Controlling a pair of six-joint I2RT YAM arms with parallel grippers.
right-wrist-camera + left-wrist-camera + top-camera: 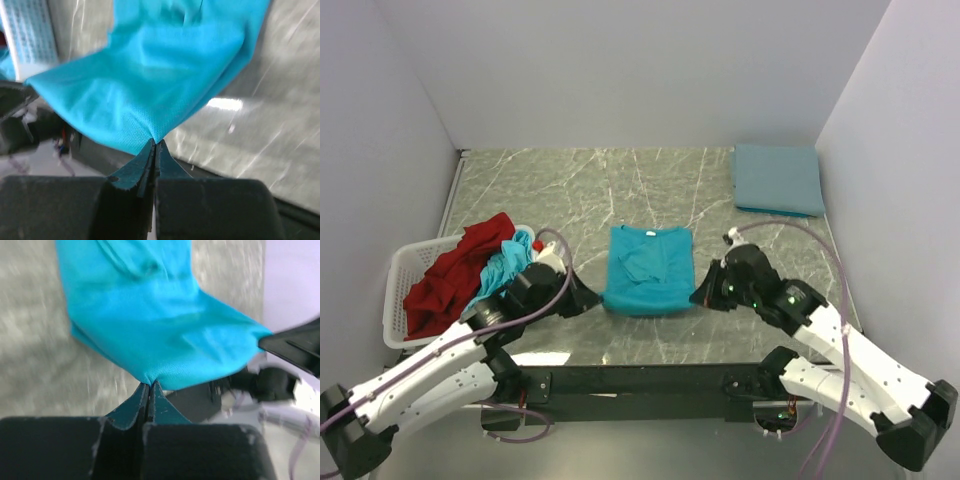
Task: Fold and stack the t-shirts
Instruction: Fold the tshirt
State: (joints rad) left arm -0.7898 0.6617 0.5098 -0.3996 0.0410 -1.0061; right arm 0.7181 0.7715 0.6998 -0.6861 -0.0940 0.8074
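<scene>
A bright teal t-shirt (648,268) lies partly folded on the marble table, midway between my arms. My left gripper (601,301) is shut on its near left corner, the cloth pinched at the fingertips (149,384). My right gripper (696,296) is shut on the near right corner, pinching the fabric (155,142) the same way. The near hem hangs lifted between the two grippers. A duller grey-blue t-shirt (777,179) lies folded flat at the far right. A red t-shirt (455,272) and another teal one (506,265) are heaped in the basket.
The white lattice basket (402,296) stands at the left, close beside my left arm; it also shows at the top left of the right wrist view (29,35). White walls enclose the table on three sides.
</scene>
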